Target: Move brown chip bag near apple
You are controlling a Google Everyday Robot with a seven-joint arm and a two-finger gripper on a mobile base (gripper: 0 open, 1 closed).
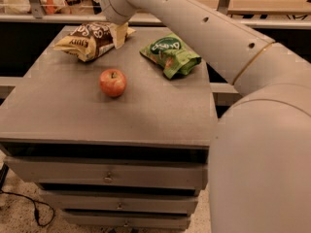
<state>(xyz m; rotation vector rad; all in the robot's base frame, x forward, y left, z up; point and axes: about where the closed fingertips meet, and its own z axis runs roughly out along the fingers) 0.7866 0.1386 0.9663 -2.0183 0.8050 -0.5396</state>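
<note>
The pincer point(119, 34) is open above the brown chip bag point(85, 41); it is not gripping it.

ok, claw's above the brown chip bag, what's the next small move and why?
Probably lower the claw to secure a grip on the brown chip bag before any pull. The claw is above the bag's right end, at the back of the table, and the bag lies apart from the apple nearer the front. The green chip bag is off the path.
</note>
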